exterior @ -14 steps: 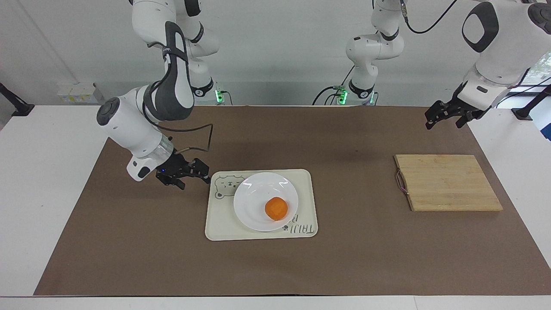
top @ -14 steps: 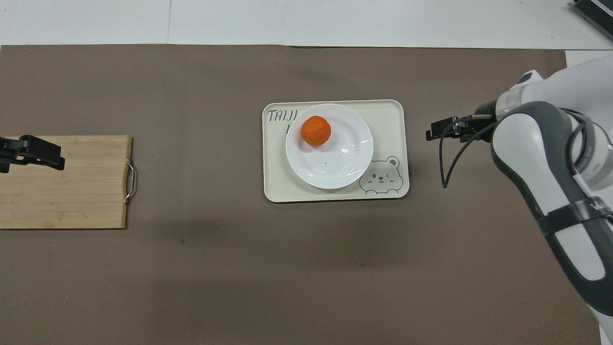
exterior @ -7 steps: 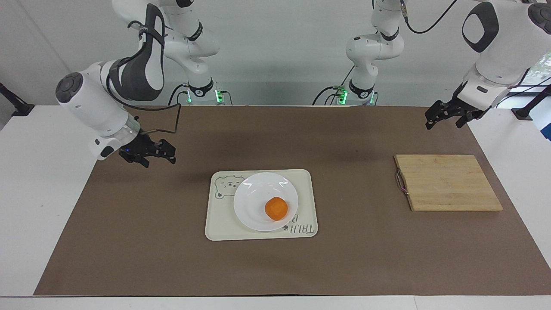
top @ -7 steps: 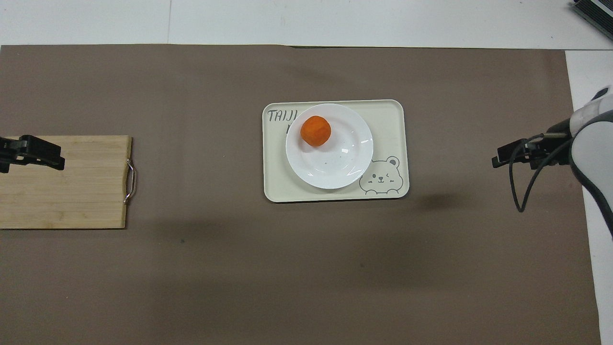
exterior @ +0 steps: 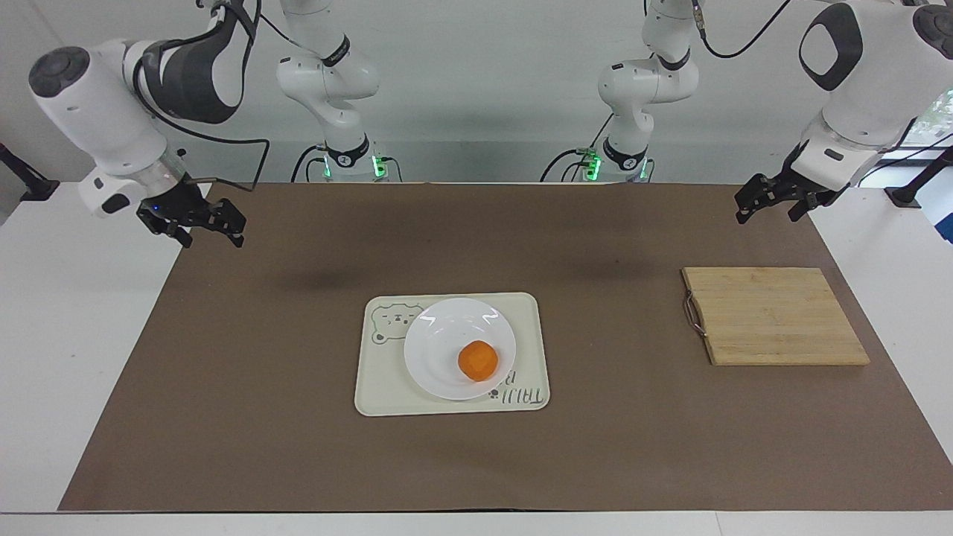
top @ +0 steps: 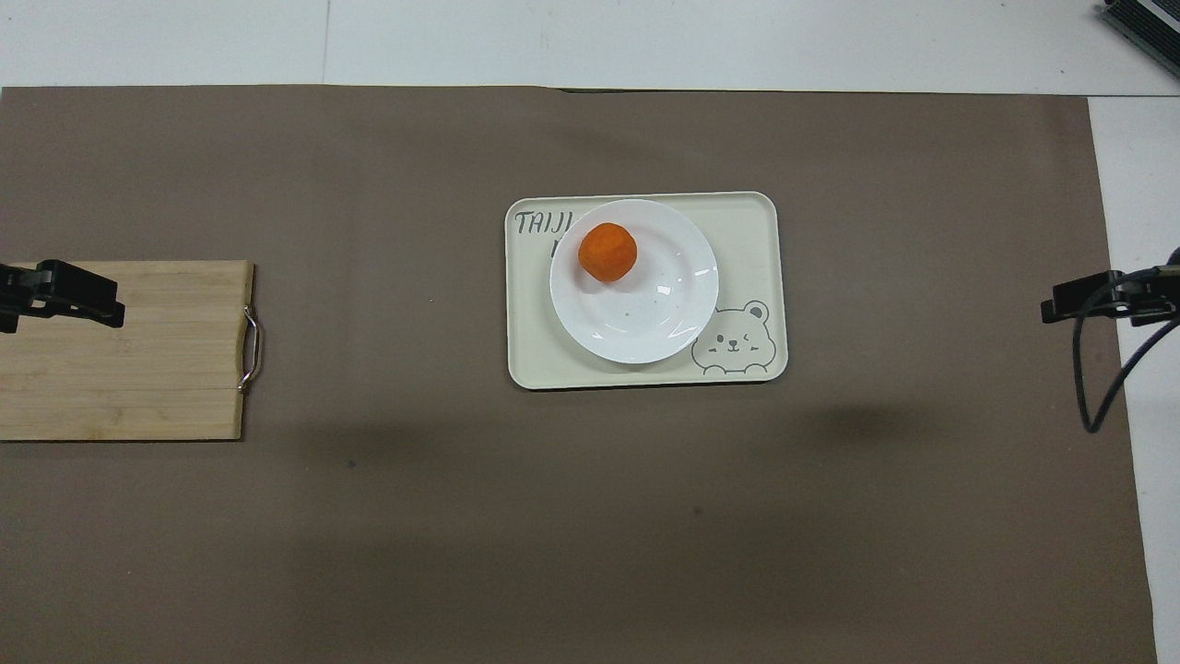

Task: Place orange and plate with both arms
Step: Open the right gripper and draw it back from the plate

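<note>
The orange (exterior: 477, 360) lies in the white plate (exterior: 439, 342), on the part farther from the robots. The plate rests on the cream bear tray. In the overhead view the orange (top: 607, 252) and the plate (top: 659, 314) show in the middle of the mat. My right gripper (exterior: 212, 232) is open and empty, raised over the mat's edge at the right arm's end, well away from the plate; it also shows in the overhead view (top: 1056, 309). My left gripper (exterior: 767, 212) is open, empty and waits raised at the left arm's end (top: 111, 309).
The cream tray (exterior: 387, 391) with a bear drawing and lettering lies mid-table on the brown mat (exterior: 260, 417). A bamboo cutting board (exterior: 774, 316) with a metal handle lies toward the left arm's end.
My right gripper has drawn back from beside the tray, rising and moving out to the mat's edge at the right arm's end. The plate, orange and left arm have not moved.
</note>
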`<control>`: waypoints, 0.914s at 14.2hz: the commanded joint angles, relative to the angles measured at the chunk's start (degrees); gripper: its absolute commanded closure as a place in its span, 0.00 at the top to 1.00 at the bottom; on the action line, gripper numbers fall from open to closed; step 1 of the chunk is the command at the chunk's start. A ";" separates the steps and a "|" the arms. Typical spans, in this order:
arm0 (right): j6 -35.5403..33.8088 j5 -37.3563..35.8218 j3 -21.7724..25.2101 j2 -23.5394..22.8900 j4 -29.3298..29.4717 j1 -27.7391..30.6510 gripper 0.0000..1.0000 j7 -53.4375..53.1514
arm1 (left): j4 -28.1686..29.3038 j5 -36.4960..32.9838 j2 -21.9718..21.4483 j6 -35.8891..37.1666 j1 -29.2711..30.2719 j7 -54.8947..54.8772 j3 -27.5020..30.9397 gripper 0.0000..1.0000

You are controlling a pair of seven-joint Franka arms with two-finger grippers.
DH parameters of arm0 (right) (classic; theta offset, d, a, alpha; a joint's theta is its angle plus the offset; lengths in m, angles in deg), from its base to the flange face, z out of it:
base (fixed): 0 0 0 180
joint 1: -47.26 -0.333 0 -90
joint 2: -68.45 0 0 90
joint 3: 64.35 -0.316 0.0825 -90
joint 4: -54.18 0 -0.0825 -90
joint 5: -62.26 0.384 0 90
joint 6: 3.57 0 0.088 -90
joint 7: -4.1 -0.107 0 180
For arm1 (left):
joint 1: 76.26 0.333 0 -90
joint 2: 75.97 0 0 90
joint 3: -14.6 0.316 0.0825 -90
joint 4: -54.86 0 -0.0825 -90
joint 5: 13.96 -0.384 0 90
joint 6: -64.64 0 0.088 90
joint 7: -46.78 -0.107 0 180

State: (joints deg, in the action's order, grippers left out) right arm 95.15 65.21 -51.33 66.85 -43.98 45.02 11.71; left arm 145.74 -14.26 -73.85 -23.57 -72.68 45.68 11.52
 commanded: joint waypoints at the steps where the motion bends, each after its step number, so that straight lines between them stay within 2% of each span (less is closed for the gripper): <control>1: -2.99 -1.37 -1.42 0.89 3.83 -0.58 1.00 -6.62 | -0.78 -0.23 -0.10 1.02 0.46 -0.48 -0.17 1.00; 3: -6.15 -1.19 -2.21 0.89 7.52 -1.80 1.00 -13.72 | -0.78 -0.23 -0.10 1.02 0.38 -0.48 -0.17 1.00; 5: -9.76 -1.80 -2.56 2.38 8.51 -2.16 1.00 -15.69 | -0.78 -0.23 -0.10 0.93 0.38 -0.48 -0.17 1.00; 8: -13.46 -5.48 -2.92 6.60 5.36 -1.81 1.00 -11.85 | -0.78 -0.23 -0.10 1.02 0.38 -0.48 -0.17 1.00; 13: -14.70 -5.67 -2.30 10.11 0.79 -1.02 1.00 -9.28 | -0.78 -0.23 -0.10 1.02 0.46 -0.48 -0.17 1.00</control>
State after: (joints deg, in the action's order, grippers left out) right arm 79.82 60.82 -53.29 74.05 -38.97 43.37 0.96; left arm 145.74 -14.26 -73.85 -23.57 -72.68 45.68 11.52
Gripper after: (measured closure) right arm 0.000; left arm 0.000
